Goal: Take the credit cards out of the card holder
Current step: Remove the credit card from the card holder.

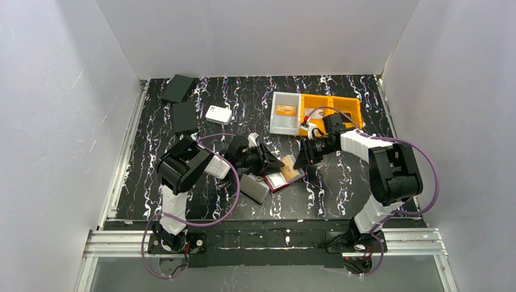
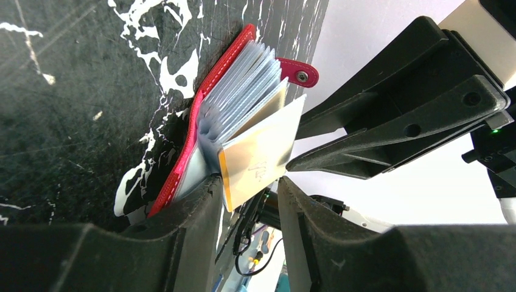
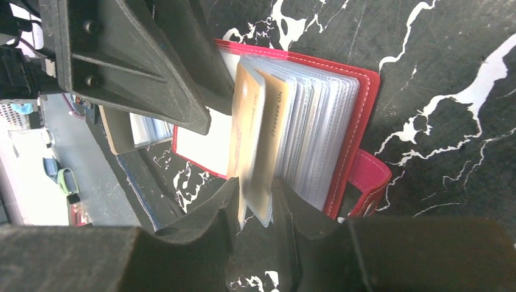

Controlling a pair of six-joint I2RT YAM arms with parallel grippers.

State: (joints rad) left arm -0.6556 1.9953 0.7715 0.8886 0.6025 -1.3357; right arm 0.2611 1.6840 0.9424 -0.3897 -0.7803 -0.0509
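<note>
The dark red card holder lies open on the black marbled table, its clear sleeve pages fanned up. An orange-gold credit card sits in a raised sleeve page. My right gripper is part open, its fingers either side of the free edge of that card and its sleeve. My left gripper holds the holder from the opposite side. One of its fingers is against the red cover and the other against the raised page. The holder's snap tab sticks out free.
A flat grey case lies just left of the holder. Further back are a white rounded box, two dark boxes, a pale tray holding a card, and an orange bin. White walls enclose the table.
</note>
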